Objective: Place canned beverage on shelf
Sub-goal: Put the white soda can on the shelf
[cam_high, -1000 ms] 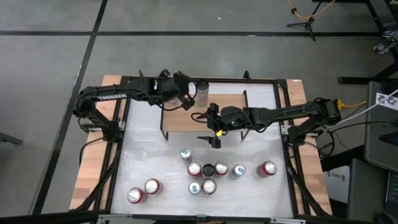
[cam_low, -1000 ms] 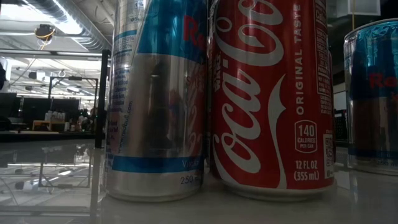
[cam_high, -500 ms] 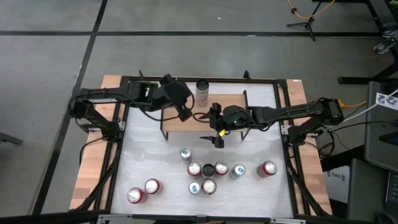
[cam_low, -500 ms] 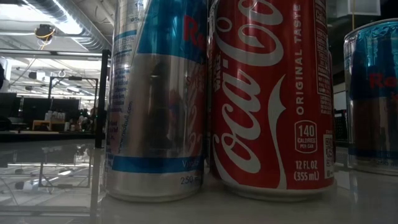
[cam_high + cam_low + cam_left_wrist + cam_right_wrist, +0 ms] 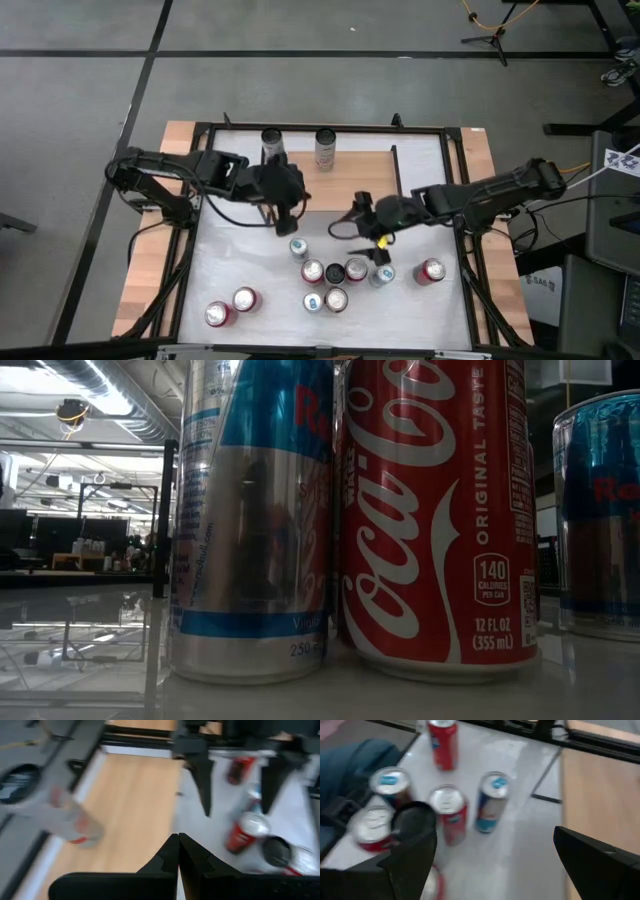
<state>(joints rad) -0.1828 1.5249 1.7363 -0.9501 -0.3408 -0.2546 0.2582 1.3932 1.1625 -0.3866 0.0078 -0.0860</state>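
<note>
Right gripper (image 5: 381, 247) spread wide, empty, right above the cans (image 5: 334, 272) to grab 1. Left gripper (image 5: 288, 226) pinched together, empty, near a blue can (image 5: 298, 247). Behind both, shelf (image 5: 345, 170) with 2 cans (image 5: 324, 148) already up top.

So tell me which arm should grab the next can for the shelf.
Right, probably. The right gripper is open and hangs just above the can cluster on the table. The left gripper is shut, near the shelf edge, where two cans already stand.
</note>
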